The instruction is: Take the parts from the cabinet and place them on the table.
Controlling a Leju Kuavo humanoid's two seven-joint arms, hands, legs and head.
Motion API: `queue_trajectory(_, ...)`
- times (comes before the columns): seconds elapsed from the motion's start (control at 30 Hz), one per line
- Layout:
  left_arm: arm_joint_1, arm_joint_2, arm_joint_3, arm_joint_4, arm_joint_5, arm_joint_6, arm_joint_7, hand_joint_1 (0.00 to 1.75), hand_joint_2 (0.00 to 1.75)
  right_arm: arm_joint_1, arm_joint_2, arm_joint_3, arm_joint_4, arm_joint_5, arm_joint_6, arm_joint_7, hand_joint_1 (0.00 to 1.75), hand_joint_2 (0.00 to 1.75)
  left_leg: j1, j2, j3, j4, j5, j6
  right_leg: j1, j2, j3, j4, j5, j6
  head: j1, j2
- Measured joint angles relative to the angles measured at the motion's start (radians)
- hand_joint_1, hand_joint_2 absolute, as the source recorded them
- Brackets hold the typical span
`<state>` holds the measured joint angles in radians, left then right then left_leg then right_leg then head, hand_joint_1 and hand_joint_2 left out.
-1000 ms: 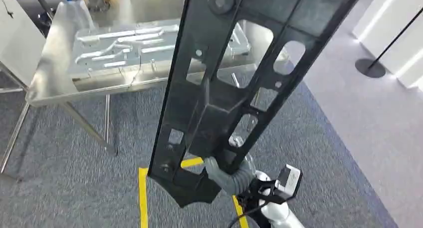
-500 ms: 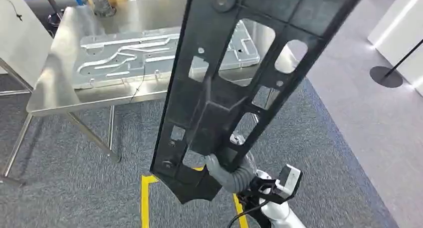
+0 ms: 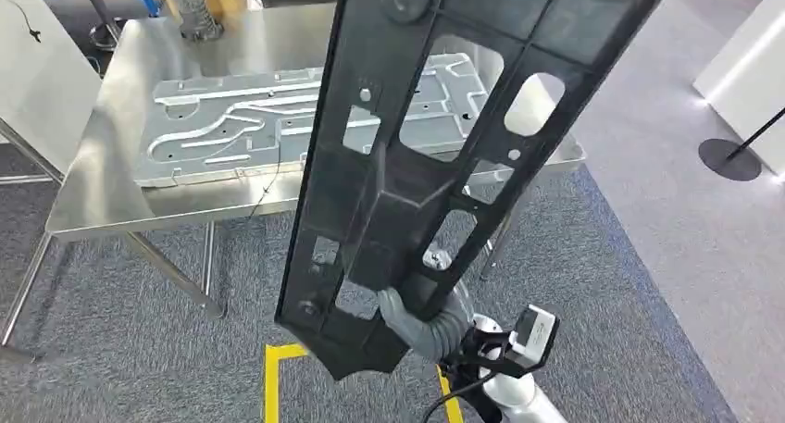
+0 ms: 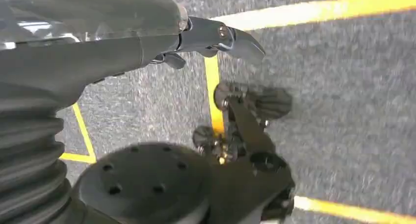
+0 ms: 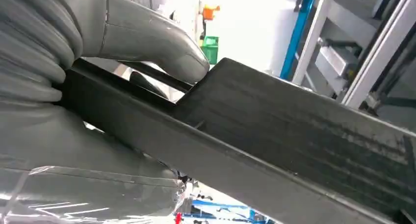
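Observation:
My right hand [image 3: 421, 321] grips the lower end of a long black plastic panel [image 3: 417, 164] with several cut-outs. The panel stands tilted up and away from me and hides part of the table behind it. In the right wrist view the grey thumb [image 5: 147, 37] presses on the panel's edge [image 5: 294, 136]. Ahead stands the steel table [image 3: 102, 182], with a large silver machined plate [image 3: 241, 118] lying flat on it. My left hand [image 4: 98, 47] hangs over the grey carpet with its fingers stretched out and nothing in them.
Yellow tape [image 3: 270, 386] marks the carpet by my feet. A white panel [image 3: 37, 80] stands left of the table, and a ribbed hose and a box [image 3: 199, 6] sit at its far edge. A black stanchion base [image 3: 731, 159] stands on the smooth floor at right.
The camera has moved: the table and its silver plate now sit nearer and more squarely ahead. My right hand still holds the black panel the same way.

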<state>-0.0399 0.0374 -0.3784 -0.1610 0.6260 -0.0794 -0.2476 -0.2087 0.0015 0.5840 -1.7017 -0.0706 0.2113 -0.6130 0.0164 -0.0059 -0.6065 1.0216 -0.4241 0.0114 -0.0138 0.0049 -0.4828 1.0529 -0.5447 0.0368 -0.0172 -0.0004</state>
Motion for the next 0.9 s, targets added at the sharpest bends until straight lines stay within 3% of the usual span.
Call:
queue_trajectory(0.03,-0.002,0.000,0.000,0.000,0.000,0.001,-0.002,0.00,1.75,-0.001,0.000,0.000,-0.001,0.000,0.000,-0.003,1.75,1.75,0.000,0.000,0.005,-0.001,-0.005,0.007,0.000,0.000,-0.040,0.066,-0.014,0.003,0.000,0.000)
queue_trajectory(0.1,-0.005,0.001,0.000,0.000,-0.001,0.003,-0.003,0.00,1.75,0.004,-0.001,0.000,-0.003,0.000,0.000,-0.009,1.75,1.75,-0.004,-0.001,0.014,-0.001,-0.019,0.013,0.000,0.000,-0.146,0.214,-0.078,0.006,0.000,0.000)
queue_trajectory(0.13,-0.004,0.001,0.000,0.000,-0.002,0.003,-0.003,0.00,1.75,0.007,-0.001,0.000,-0.003,0.000,0.000,-0.012,1.75,1.75,-0.006,-0.002,0.021,-0.001,-0.026,0.014,0.001,0.000,-0.186,0.257,-0.106,0.007,0.000,0.000)
queue_trajectory(0.17,-0.001,0.001,0.000,0.000,-0.003,0.002,-0.003,0.00,1.75,0.011,-0.002,0.000,-0.005,0.001,-0.002,-0.019,1.75,1.75,-0.008,-0.004,0.032,-0.001,-0.035,0.015,0.001,0.000,-0.210,0.264,-0.108,0.004,0.000,0.000)
queue_trajectory(0.2,0.000,0.001,-0.001,0.000,-0.004,0.002,-0.003,0.00,1.75,0.014,-0.002,-0.001,-0.008,0.003,-0.009,-0.026,1.75,1.75,-0.010,-0.005,0.045,-0.001,-0.044,0.015,0.002,0.000,-0.213,0.233,-0.081,-0.001,0.000,0.000)
queue_trajectory(0.23,0.000,0.001,-0.002,0.000,-0.006,0.002,-0.002,0.00,1.75,0.015,-0.002,-0.002,-0.014,0.007,-0.014,-0.030,1.75,1.75,-0.014,-0.006,0.061,-0.001,-0.055,0.014,0.005,0.000,-0.199,0.166,-0.026,-0.008,0.000,0.000)
queue_trajectory(0.3,-0.001,0.000,-0.005,0.000,-0.010,0.002,-0.002,0.00,1.75,0.016,-0.002,-0.010,-0.032,0.017,-0.021,-0.036,1.75,1.75,-0.019,-0.007,0.093,-0.004,-0.079,0.012,0.017,0.000,-0.157,-0.008,0.122,-0.036,0.000,0.000)
queue_trajectory(0.37,-0.008,0.000,-0.008,0.000,-0.010,0.002,-0.001,0.00,1.75,0.017,-0.003,-0.016,-0.042,0.021,-0.025,-0.039,1.75,1.75,-0.021,-0.009,0.102,-0.006,-0.091,0.000,0.026,0.002,-0.161,-0.017,0.095,-0.043,0.001,0.000)
queue_trajectory(0.4,-0.007,0.000,-0.008,0.000,-0.010,0.002,0.000,0.00,1.75,0.019,-0.003,-0.020,-0.053,0.023,-0.027,-0.038,1.75,1.75,-0.020,-0.008,0.104,-0.014,-0.098,-0.006,0.026,0.001,-0.156,-0.020,0.120,-0.047,0.000,0.000)
queue_trajectory(0.47,-0.007,0.000,-0.010,0.000,-0.009,0.001,0.000,0.00,1.75,0.017,-0.003,-0.029,-0.067,0.023,-0.026,-0.039,1.75,1.75,-0.023,-0.008,0.123,-0.001,-0.093,-0.014,0.021,0.003,-0.136,-0.032,0.116,-0.055,0.000,0.000)
queue_trajectory(0.5,-0.008,0.002,-0.011,0.000,-0.006,0.001,0.000,0.00,1.75,0.016,-0.003,-0.032,-0.074,0.023,-0.023,-0.039,1.75,1.75,-0.019,-0.005,0.114,0.022,-0.101,-0.016,0.016,0.001,-0.121,-0.041,0.115,-0.057,0.000,0.000)
queue_trajectory(0.57,-0.009,0.000,-0.014,0.000,-0.006,-0.001,-0.001,0.00,1.75,0.009,-0.003,-0.036,-0.077,0.023,-0.017,-0.039,1.75,1.75,-0.017,-0.003,0.050,0.139,-0.138,-0.027,0.013,-0.001,-0.108,-0.044,0.104,-0.067,0.000,0.000)
queue_trajectory(0.63,-0.011,0.000,-0.016,0.000,-0.003,-0.001,-0.002,0.00,1.75,0.011,-0.003,-0.037,-0.077,0.023,-0.015,-0.037,1.75,1.75,-0.009,-0.002,-0.041,0.274,-0.202,-0.039,0.013,-0.001,-0.096,-0.044,0.090,-0.068,0.000,0.000)
queue_trajectory(0.67,-0.010,0.000,-0.017,0.000,-0.003,-0.001,-0.002,0.00,1.75,0.011,-0.003,-0.037,-0.077,0.024,-0.014,-0.035,1.75,1.75,-0.005,-0.002,-0.073,0.305,-0.209,-0.044,0.013,0.000,-0.087,-0.044,0.082,-0.067,0.000,0.000)
queue_trajectory(0.7,-0.008,0.000,-0.018,0.000,-0.003,-0.001,-0.002,0.00,1.75,0.011,-0.003,-0.037,-0.077,0.026,-0.014,-0.035,1.75,1.75,-0.003,-0.002,-0.079,0.287,-0.187,-0.046,0.011,0.002,-0.077,-0.044,0.074,-0.065,0.000,0.000)
queue_trajectory(0.73,-0.006,0.000,-0.018,0.000,-0.003,-0.001,-0.003,0.00,1.75,0.011,-0.003,-0.037,-0.077,0.026,-0.015,-0.035,1.75,1.75,-0.001,-0.002,-0.068,0.228,-0.140,-0.049,0.010,0.004,-0.063,-0.044,0.065,-0.062,0.000,0.000)
queue_trajectory(0.8,-0.004,0.001,-0.018,0.000,-0.003,-0.001,-0.004,0.00,1.75,0.010,-0.003,-0.038,-0.077,0.027,-0.018,-0.033,1.75,1.75,0.000,0.001,-0.020,0.059,-0.011,-0.049,0.007,0.003,-0.033,-0.044,0.043,-0.052,0.000,0.000)
queue_trajectory(0.83,-0.001,0.001,-0.019,0.001,-0.003,-0.001,-0.004,0.00,1.75,0.009,-0.003,-0.038,-0.077,0.029,-0.018,-0.033,1.75,1.75,-0.002,0.002,-0.013,0.022,0.007,-0.044,0.008,0.002,-0.023,-0.041,0.035,-0.046,0.000,0.000)
queue_trajectory(0.87,-0.003,0.001,-0.019,0.001,-0.003,-0.002,-0.006,0.00,1.75,0.010,-0.003,-0.038,-0.078,0.032,-0.018,-0.031,1.75,1.75,-0.009,0.005,-0.010,0.004,-0.026,-0.032,0.011,0.003,-0.030,-0.040,0.029,-0.038,0.000,0.000)
queue_trajectory(0.9,-0.006,0.001,-0.019,0.001,-0.003,-0.005,-0.008,0.00,1.75,0.010,-0.003,-0.038,-0.080,0.033,-0.020,-0.030,1.75,1.75,-0.009,0.004,-0.008,0.009,-0.005,-0.019,0.012,0.001,-0.030,-0.042,0.024,-0.031,0.000,0.000)
